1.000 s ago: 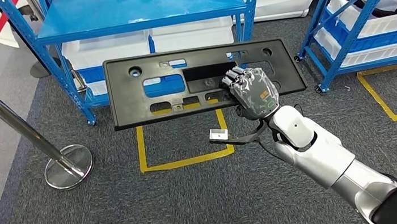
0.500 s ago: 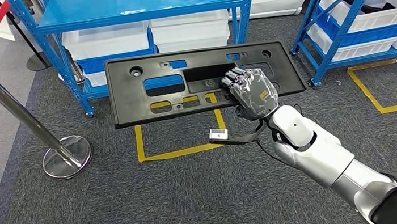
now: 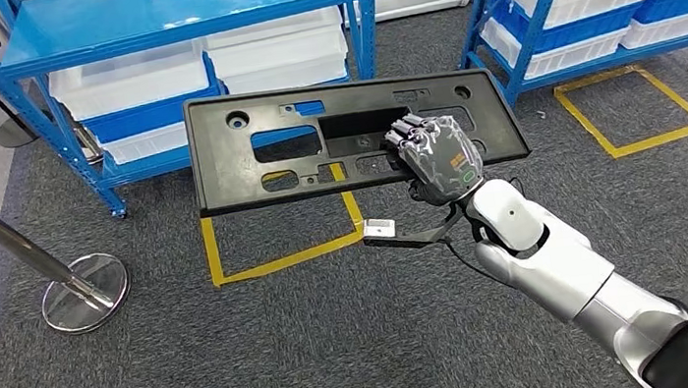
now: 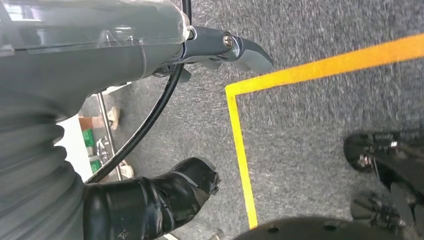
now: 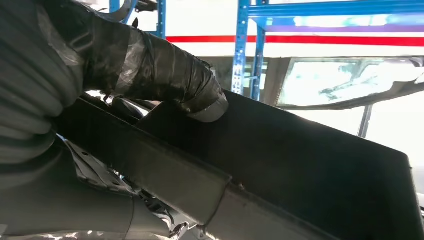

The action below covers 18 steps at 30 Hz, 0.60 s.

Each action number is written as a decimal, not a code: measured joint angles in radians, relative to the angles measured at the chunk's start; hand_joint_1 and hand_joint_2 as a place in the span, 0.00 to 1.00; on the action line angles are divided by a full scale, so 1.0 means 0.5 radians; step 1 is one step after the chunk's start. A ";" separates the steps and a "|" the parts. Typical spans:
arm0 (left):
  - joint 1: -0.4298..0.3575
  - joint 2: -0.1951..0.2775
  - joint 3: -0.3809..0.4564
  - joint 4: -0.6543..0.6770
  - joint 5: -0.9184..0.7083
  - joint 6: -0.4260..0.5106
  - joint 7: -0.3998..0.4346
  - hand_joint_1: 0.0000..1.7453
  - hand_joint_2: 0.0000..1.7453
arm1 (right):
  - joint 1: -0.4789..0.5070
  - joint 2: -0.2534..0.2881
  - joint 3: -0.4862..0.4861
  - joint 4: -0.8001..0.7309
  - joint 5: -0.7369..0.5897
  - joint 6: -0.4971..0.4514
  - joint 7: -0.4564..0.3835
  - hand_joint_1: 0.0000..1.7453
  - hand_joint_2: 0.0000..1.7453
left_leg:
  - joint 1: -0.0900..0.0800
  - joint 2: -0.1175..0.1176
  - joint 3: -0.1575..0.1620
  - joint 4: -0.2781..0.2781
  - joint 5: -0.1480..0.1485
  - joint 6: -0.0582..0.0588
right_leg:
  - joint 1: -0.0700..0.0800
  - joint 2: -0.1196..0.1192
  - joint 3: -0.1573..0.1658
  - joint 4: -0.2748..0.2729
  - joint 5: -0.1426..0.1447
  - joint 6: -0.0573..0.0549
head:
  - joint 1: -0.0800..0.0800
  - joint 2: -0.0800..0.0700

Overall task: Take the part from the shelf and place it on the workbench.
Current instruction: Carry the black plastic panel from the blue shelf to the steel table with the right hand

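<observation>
Gripping the black part (image 3: pixel 246 152) flat, right hand (image 3: pixel 437 158), above grey carpet (image 3: pixel 242 365)

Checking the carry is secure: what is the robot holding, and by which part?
The right hand grips the black panel by its near long edge, right of centre.

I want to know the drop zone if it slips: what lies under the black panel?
Under the black panel held by the right hand: grey carpet and a yellow tape square. The square's far side is hidden by the panel.
</observation>
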 joint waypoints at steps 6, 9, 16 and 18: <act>0.002 0.002 0.032 0.013 -0.019 0.000 -0.005 0.00 1.00 | 0.011 0.004 0.002 0.000 -0.036 -0.006 -0.001 1.00 1.00 | 0.008 -0.103 -0.182 0.425 -0.160 -0.012 | 0.002 0.110 -0.032 0.009 0.023 -0.024 | 0.000 0.000; 0.004 0.006 0.050 0.014 -0.023 0.000 -0.005 0.00 1.00 | 0.020 0.004 0.001 -0.003 -0.050 -0.009 0.001 1.00 1.00 | 0.012 -0.192 0.003 0.050 0.017 0.014 | 0.002 0.176 -0.039 0.024 0.024 -0.013 | 0.001 0.000; -0.003 0.013 0.061 0.018 -0.025 0.000 -0.007 0.00 1.00 | 0.035 -0.016 -0.004 -0.009 -0.056 -0.010 0.007 1.00 1.00 | 0.027 -0.130 0.073 -0.131 0.075 0.080 | 0.000 0.167 -0.128 0.136 -0.034 0.066 | 0.007 0.000; 0.000 0.016 0.071 0.018 -0.033 -0.002 -0.004 0.00 1.00 | 0.046 -0.019 -0.007 -0.016 -0.061 -0.004 0.022 1.00 1.00 | 0.022 -0.086 0.070 -0.137 0.081 0.089 | -0.004 0.077 -0.242 0.382 -0.159 0.080 | 0.012 0.000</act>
